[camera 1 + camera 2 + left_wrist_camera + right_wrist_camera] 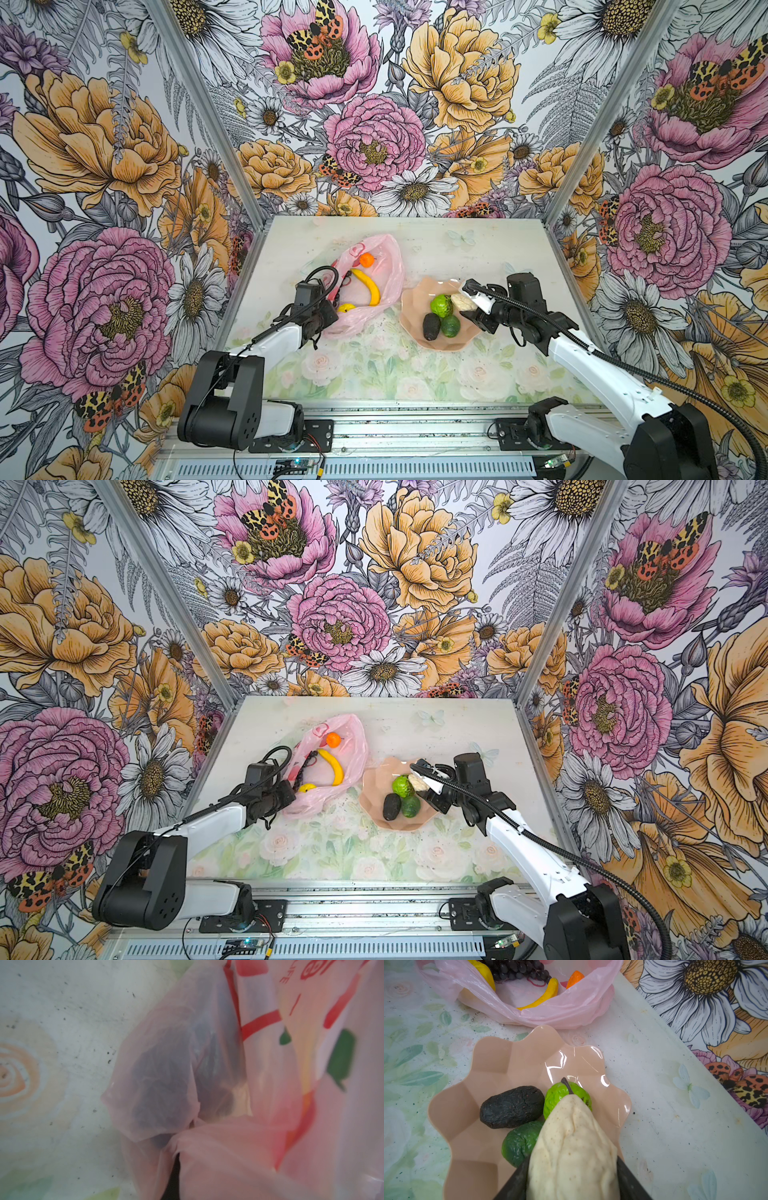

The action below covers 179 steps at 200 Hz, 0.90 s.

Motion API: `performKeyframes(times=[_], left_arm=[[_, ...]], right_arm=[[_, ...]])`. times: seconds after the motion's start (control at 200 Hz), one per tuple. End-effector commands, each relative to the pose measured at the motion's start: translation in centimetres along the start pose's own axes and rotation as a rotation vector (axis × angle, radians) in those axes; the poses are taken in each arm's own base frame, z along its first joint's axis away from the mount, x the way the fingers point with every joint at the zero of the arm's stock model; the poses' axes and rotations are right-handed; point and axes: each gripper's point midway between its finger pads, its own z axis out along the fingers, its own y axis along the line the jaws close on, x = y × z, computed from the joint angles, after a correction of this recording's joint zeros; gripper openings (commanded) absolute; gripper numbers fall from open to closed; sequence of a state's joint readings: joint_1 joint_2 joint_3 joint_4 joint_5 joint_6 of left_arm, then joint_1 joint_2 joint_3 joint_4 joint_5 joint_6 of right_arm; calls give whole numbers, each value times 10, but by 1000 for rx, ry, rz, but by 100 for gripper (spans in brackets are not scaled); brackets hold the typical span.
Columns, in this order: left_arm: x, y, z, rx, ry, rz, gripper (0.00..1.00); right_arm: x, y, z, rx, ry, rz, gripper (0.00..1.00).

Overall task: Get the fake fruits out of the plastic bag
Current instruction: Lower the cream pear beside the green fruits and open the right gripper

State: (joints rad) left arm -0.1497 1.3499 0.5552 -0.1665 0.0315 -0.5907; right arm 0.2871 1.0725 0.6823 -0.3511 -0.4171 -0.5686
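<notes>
Top views, bench: the bench (374, 374) has a pale rose print and stands between flowered walls.
Top views, plastic bag: the pale-pink plastic bag (392, 266) lies with its mouth open, at about 10 o'clock from the bench's middle.
Top views, fruit in the bag: the orange (367, 260) is at 12 o'clock and the banana (371, 286) in the middle. The lemon (346, 308) is at 7 o'clock, and the grape bunch (304, 766) lies along the 9 o'clock side.
Top views, bowl: the peach petal-edged bowl (413, 291) sits just beside the bag, at its 4 o'clock.
Top views, fruit in the bowl: the light green lime (441, 305) is at 12 o'clock, the avocado (432, 326) at 7 and the dark green lime (450, 326) at 5. They are huddled together.
Top views, left pincer: the left pincer (330, 318) is at the bag's 8 o'clock edge, closed, with pink film bunched in it.
Top views, right pincer: the right pincer (467, 305) is at the bowl's 2 o'clock rim, clamped on the cream-white pear (463, 302).
Left wrist, plastic bag: blurred film with red and green print fills most of the view. A dark shape shows through it; I cannot tell what it is. Speckled bench lies alongside.
Right wrist, right pincer: two dark fingers (515, 1184) press the pear's sides. The pear's stem points away, over the limes. I cannot tell whether pear and limes touch.
Right wrist, bowl: the avocado lies against both limes.
Right wrist, plastic bag: beyond the bowl, the bag's mouth gapes, showing the banana, grape bunch and orange.
</notes>
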Motion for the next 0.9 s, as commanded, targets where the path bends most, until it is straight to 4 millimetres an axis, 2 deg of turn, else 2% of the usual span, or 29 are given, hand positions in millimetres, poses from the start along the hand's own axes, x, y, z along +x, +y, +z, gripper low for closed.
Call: performKeyframes(times=[0.0, 0.14, 0.32, 0.54, 0.676, 0.711, 0.726, 0.741, 0.811, 0.816, 0.826, 0.836, 0.891], left_arm=[[-2, -3, 5, 20, 8, 19, 1], [-3, -3, 3, 21, 3, 19, 1], [-3, -3, 2, 18, 1, 18, 1], [-3, -3, 2, 18, 0, 19, 1], [-3, -2, 2, 16, 0, 16, 1], [-3, -2, 2, 15, -1, 17, 1], [-3, -2, 2, 14, 0, 17, 1], [-3, -2, 3, 14, 1, 17, 1], [-3, -2, 3, 13, 2, 17, 1], [-3, -2, 3, 13, 2, 17, 1], [-3, -2, 3, 12, 2, 17, 1], [-3, -2, 3, 13, 1, 17, 1], [-3, -2, 3, 12, 2, 16, 1]], right_arm=[[-7, 9, 3, -86, -30, -40, 51], [5, 5, 13, -100, 13, -28, 51], [10, 6, 22, -126, 30, -45, 51], [27, 0, 35, -124, 103, -32, 55], [30, -5, 37, -102, 123, -37, 58], [29, -5, 37, -103, 120, -35, 62], [29, -6, 37, -99, 120, -35, 71], [30, -6, 38, -98, 121, -34, 75], [31, -7, 38, -94, 126, -31, 77], [31, -7, 38, -94, 125, -31, 79], [31, -6, 38, -95, 126, -31, 92], [31, -7, 38, -94, 124, -30, 98], [30, -7, 39, -95, 120, -26, 100]])
